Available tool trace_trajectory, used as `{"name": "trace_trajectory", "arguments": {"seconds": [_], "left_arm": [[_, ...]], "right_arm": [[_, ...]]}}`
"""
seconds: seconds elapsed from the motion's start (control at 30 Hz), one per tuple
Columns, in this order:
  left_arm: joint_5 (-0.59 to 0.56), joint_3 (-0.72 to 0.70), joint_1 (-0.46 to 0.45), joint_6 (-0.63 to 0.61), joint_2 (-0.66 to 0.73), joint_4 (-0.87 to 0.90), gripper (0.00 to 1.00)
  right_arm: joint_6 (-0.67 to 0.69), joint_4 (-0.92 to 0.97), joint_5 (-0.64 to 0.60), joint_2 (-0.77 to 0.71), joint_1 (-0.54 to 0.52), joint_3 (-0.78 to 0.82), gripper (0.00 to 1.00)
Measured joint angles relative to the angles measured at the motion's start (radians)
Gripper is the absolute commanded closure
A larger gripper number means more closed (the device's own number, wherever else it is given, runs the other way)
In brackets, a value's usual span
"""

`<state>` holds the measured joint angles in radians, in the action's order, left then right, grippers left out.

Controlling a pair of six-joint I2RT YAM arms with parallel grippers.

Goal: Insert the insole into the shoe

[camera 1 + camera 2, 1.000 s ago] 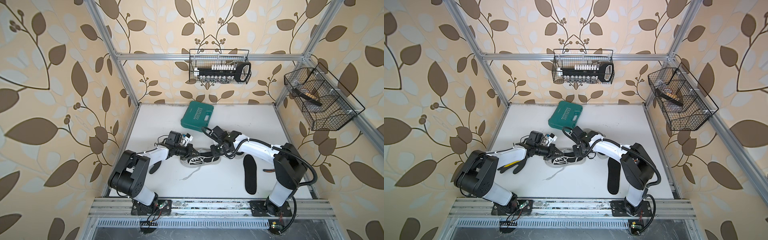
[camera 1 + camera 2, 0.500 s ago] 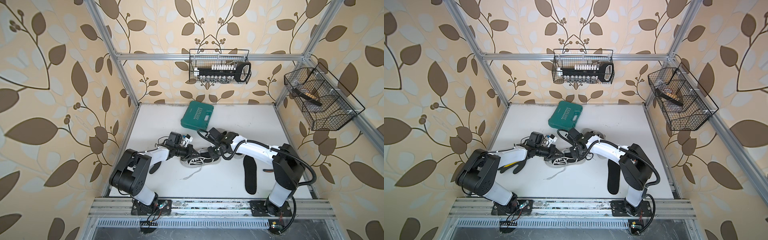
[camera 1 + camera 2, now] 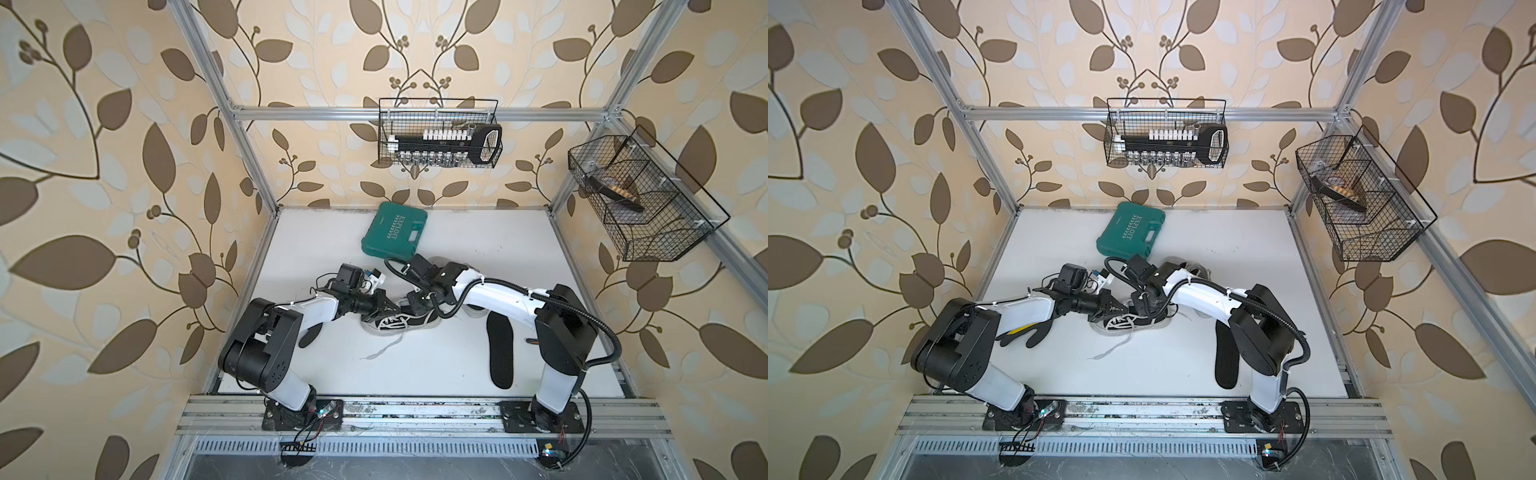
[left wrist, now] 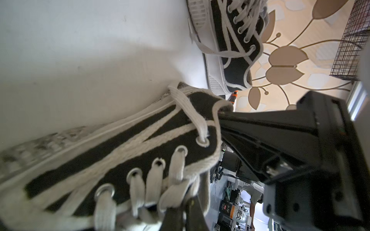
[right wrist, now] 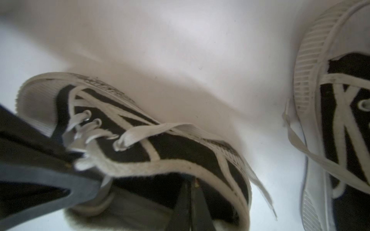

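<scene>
Both top views: you get bright, even light, sharp focus, bowed edges. Wrist views: your near shoe [image 5: 170, 148] reads blurred; broad soft shadows cross the table [image 5: 180, 40].

Beige wallpaper with brown leaf-and-vine print [image 3: 104, 166], silver aluminium frame rails [image 3: 311, 112], flat white tabletop [image 3: 478, 232], black wire basket [image 3: 436, 124] on far wall, second wire basket [image 3: 665, 237] right
</scene>
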<state>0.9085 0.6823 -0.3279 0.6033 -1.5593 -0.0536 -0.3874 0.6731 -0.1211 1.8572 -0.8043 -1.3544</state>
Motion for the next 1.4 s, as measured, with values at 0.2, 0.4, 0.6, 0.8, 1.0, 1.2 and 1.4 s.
{"name": "trace_trajectory", "arguments": {"seconds": [0.2,0.4,0.6,0.8,1.0,1.2,1.4], "left_arm": [[0.000,-0.001,0.000,0.000,0.000,-0.003,1.00],[0.000,-0.001,0.000,0.001,-0.001,-0.004,1.00],[0.000,-0.008,0.000,0.002,-0.004,-0.021,1.00],[-0.001,-0.046,0.000,0.008,-0.005,-0.067,1.00],[-0.001,-0.056,0.000,0.011,-0.007,-0.092,1.00],[-0.001,-0.056,0.000,0.011,-0.007,-0.097,1.00],[0.000,-0.055,0.000,0.011,-0.017,-0.100,1.00]], "right_arm": [[0.027,-0.008,-0.001,0.058,0.012,-0.014,1.00],[0.032,0.161,-0.135,0.055,-0.044,-0.113,1.00],[0.018,0.214,-0.194,0.109,-0.052,-0.097,1.00],[0.013,0.264,-0.229,0.159,-0.060,-0.163,1.00],[-0.005,0.247,-0.231,0.114,-0.062,-0.151,1.00],[-0.005,0.134,-0.078,0.125,0.019,-0.099,1.00],[0.000,0.138,-0.119,0.103,-0.029,-0.101,1.00]]}}
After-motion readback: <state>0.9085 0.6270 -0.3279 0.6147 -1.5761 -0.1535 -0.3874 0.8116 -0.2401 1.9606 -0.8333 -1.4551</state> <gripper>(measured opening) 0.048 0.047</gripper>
